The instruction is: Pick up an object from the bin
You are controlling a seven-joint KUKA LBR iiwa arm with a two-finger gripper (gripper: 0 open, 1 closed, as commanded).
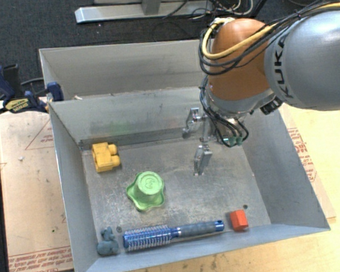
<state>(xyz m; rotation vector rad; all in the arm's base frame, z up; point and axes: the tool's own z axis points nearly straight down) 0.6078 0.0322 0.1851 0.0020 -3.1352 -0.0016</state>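
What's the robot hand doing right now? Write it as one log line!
gripper: open, holding nothing | position: above bare floor of bin, right of middle | nearest thing: green cup

Grey arm (pixel 313 57) in from the right, orange-capped wrist (pixel 237 53) low (cables (pixel 219 33) looped round it), jaws apart.

The single camera hangs above the grey sheet-metal bin (pixel 120 68) and looks down into it, tipped slightly toward 12 o'clock so the far wall shows broad. It sits close: the bin spans most of the view. The silver arm (pixel 313 57) enters from 2 o'clock.
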